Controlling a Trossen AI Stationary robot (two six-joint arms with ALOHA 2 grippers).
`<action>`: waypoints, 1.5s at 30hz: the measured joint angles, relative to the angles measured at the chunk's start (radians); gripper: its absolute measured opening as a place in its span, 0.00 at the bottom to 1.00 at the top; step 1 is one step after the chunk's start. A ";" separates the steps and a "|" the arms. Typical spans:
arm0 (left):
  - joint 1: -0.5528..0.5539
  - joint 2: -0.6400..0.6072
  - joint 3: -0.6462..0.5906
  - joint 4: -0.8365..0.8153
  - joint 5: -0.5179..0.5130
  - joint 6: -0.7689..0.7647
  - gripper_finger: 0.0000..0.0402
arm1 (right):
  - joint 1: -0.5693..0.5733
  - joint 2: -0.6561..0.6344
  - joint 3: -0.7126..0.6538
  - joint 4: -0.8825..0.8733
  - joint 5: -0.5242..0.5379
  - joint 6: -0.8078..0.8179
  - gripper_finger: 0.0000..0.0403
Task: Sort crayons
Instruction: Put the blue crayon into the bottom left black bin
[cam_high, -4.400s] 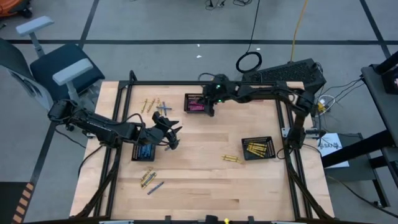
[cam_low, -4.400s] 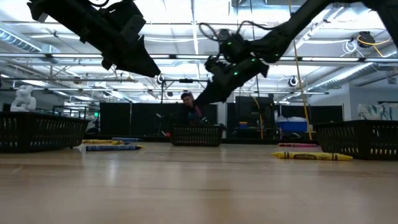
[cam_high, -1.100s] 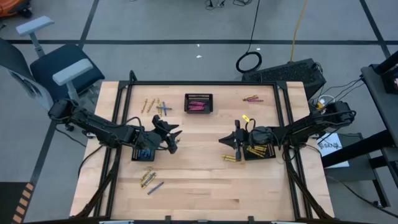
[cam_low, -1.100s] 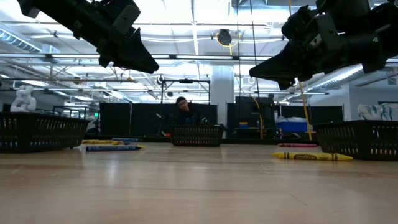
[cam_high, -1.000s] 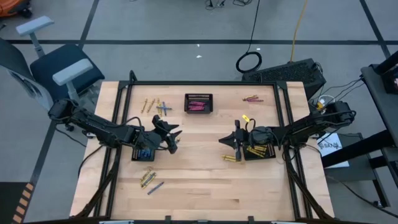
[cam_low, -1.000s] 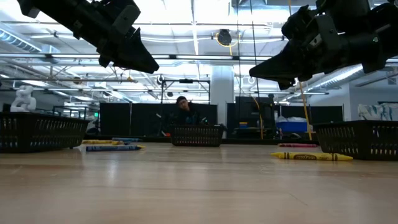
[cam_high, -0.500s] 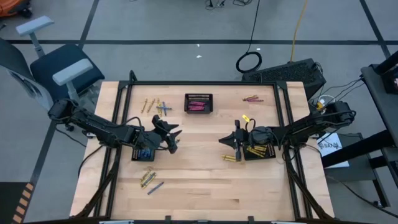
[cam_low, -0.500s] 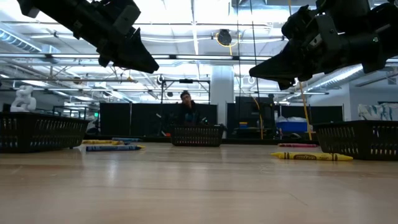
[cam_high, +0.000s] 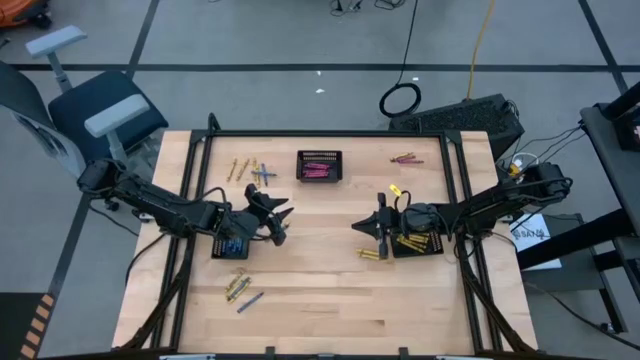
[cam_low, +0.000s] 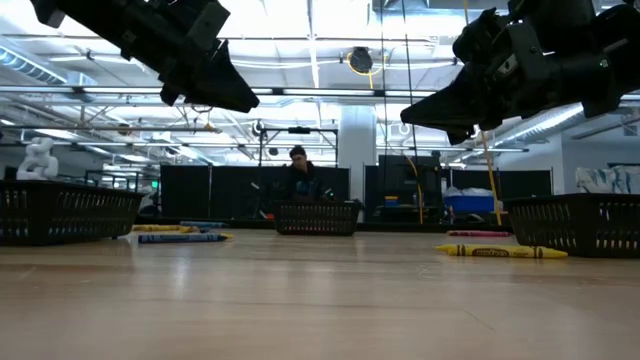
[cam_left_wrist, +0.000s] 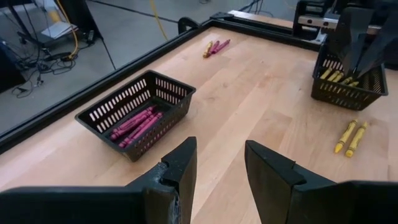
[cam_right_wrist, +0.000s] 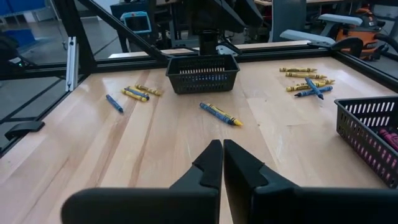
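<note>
Over the last second almost nothing has changed: both arms hang where they were, and only the left gripper (cam_high: 277, 220) seems to have shifted very slightly in the low view. The bigger change is older: a few seconds ago the right arm was reaching over the basket with pink crayons (cam_high: 319, 166) at the far side, and now the right gripper (cam_high: 366, 225) hovers above the table near the basket with yellow crayons (cam_high: 416, 239), which stands just behind its jaws. Its jaws are closed together and hold nothing, as the right wrist view shows. Two yellow crayons (cam_high: 373, 256) lie on the wood just beside these jaws and a little below them, outside the basket. The left gripper has its jaws partly open with nothing between them; the basket with blue crayons (cam_high: 231, 245) is just behind them. Ahead of the right jaws, across the table, a blue and yellow pair (cam_right_wrist: 220, 114) lies loose, and more loose crayons (cam_high: 248, 169) wait near the far left corner. I judge that the pink delivery is finished and the right arm now stands ready for the yellow pair, but it must first open its jaws before it can go down on them.
</note>
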 joint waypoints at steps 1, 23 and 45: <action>0.001 0.000 0.000 0.006 0.000 0.010 0.34 | 0.000 0.000 0.000 0.000 0.000 0.000 0.00; 0.032 0.184 0.000 0.566 0.101 0.467 0.34 | 0.000 0.000 0.000 0.000 0.000 0.000 0.00; 0.044 0.175 0.164 -0.562 0.319 -0.325 0.34 | 0.000 -0.035 0.000 -0.002 0.013 0.000 0.00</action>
